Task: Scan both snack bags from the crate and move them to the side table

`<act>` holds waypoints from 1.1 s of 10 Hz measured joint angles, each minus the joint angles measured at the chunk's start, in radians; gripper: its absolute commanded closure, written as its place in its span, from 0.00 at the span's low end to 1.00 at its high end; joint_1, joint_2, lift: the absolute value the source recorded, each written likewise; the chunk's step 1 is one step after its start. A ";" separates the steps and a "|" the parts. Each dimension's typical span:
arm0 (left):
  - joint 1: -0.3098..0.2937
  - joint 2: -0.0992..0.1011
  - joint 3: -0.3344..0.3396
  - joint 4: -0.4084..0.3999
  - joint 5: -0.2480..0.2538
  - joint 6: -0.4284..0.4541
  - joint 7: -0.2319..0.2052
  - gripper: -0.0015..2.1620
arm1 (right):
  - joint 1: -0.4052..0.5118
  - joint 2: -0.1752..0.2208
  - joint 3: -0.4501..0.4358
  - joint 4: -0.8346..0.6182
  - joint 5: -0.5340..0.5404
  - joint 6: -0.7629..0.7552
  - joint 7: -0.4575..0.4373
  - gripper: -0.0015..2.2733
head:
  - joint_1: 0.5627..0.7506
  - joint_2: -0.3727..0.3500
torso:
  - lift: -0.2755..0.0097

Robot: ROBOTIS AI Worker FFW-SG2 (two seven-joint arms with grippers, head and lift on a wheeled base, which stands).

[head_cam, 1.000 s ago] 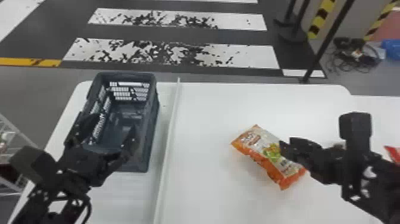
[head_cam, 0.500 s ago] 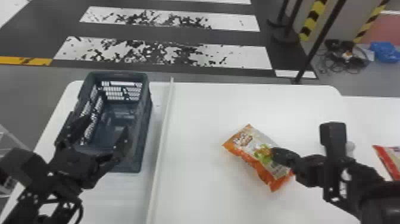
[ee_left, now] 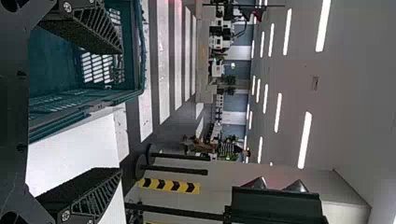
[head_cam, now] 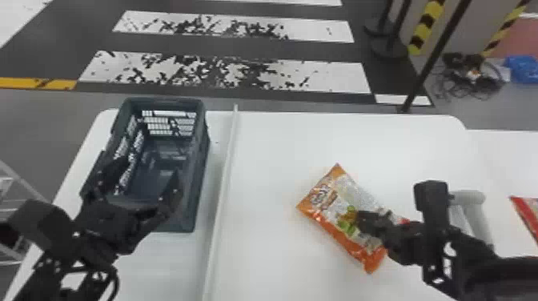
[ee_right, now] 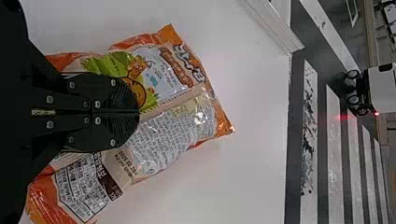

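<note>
The right hand (head_cam: 358, 220) gripped the orange snack bag (head_cam: 326, 204) near its middle, over the white counter (head_cam: 276, 148). The left hand (head_cam: 148, 172), fingers parted, hung over the dark crate (head_cam: 199, 192). A red packet (head_cam: 527, 214) lay far right.

White stripes (head_cam: 340, 78) cross the dark floor (head_cam: 320, 52), and long lights (ee_left: 305, 140) glow on the ceiling (ee_left: 289, 84).
</note>
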 measured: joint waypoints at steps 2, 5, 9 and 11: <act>0.000 0.002 0.000 0.002 0.001 0.000 0.000 0.05 | 0.013 0.007 0.006 -0.006 0.003 -0.018 -0.002 0.99 | 0.70 0.50 | 0.70; 0.000 0.005 -0.001 0.000 0.003 -0.004 0.000 0.05 | 0.061 0.010 -0.024 -0.196 -0.016 0.014 0.001 0.99 | 0.70 0.52 | 0.70; 0.001 0.006 -0.001 -0.007 0.003 -0.009 -0.003 0.05 | 0.079 0.009 0.050 -0.268 -0.005 0.090 0.039 0.99 | 0.70 0.61 | 0.70; 0.000 0.006 -0.004 -0.008 0.003 -0.006 -0.003 0.05 | 0.070 0.004 0.114 -0.241 0.028 0.082 0.052 0.99 | 0.70 0.66 | 0.70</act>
